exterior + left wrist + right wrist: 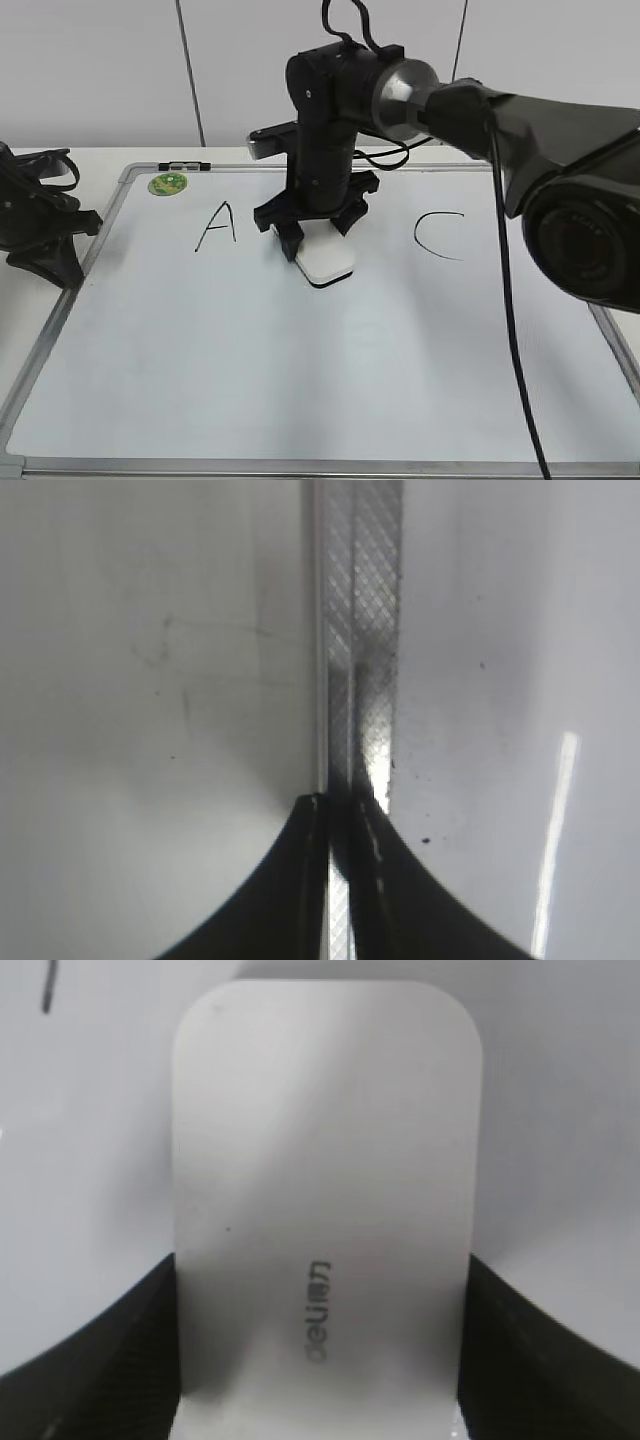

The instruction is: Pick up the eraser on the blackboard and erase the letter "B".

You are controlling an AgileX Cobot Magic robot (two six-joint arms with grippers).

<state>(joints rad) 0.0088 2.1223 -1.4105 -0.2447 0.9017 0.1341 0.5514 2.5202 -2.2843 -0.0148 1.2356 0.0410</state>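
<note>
The blackboard (300, 380) is a white dry-erase board with a silver frame. It carries a black "A" (216, 226) and a black "C" (438, 235). The letter "B" does not show; the spot between them is covered by the arm and eraser. The white eraser (325, 258) lies flat on the board there. My right gripper (318, 232) is shut on it, fingers against both long sides in the right wrist view (322, 1290). My left gripper (45, 250) rests at the board's left edge, shut and empty, over the silver frame (360, 660).
A round green sticker (167, 184) sits at the board's top left corner. A marker (185, 166) lies on the top frame. The right arm's cable (510, 300) hangs across the right part of the board. White table surrounds the board.
</note>
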